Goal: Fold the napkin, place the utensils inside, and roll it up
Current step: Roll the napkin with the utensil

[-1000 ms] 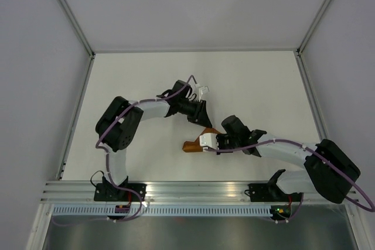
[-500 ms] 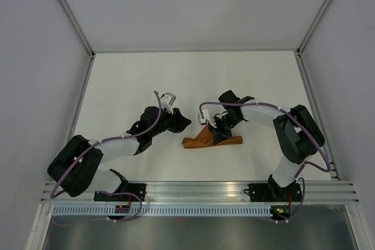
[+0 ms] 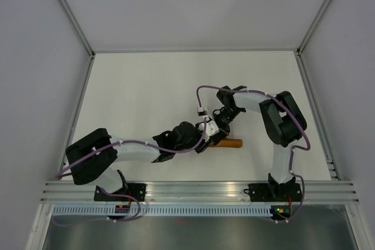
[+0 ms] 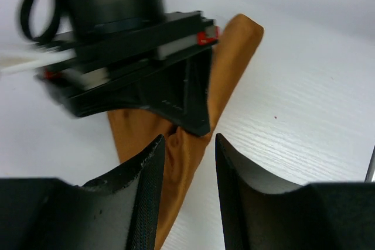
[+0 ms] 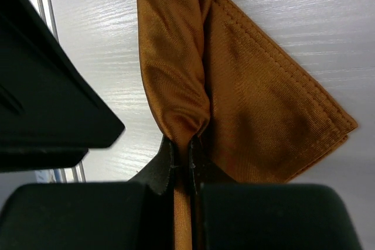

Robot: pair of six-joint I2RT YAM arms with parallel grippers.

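Note:
The rust-orange napkin (image 3: 229, 143) lies partly bunched into a narrow strip near the table's front middle. In the right wrist view it shows as a rolled fold over a flat corner (image 5: 263, 109). My right gripper (image 3: 214, 130) (image 5: 182, 144) is shut on the rolled fold, with cloth pinched between the fingers. My left gripper (image 3: 203, 142) (image 4: 187, 140) is open, its fingertips straddling the napkin's near tip (image 4: 181, 168), just below the right gripper's body. No utensils show in any view.
The left gripper's dark body (image 5: 53, 103) fills the left side of the right wrist view, very close to the right fingers. A metal rail (image 3: 193, 190) runs along the table's front edge. White walls enclose the table (image 3: 146, 80).
The left arm has swung right and forward, up to the napkin, beside the right gripper. The right gripper has stayed on the cloth, and the napkin's triangular flap still lies flat beside the rolled fold.

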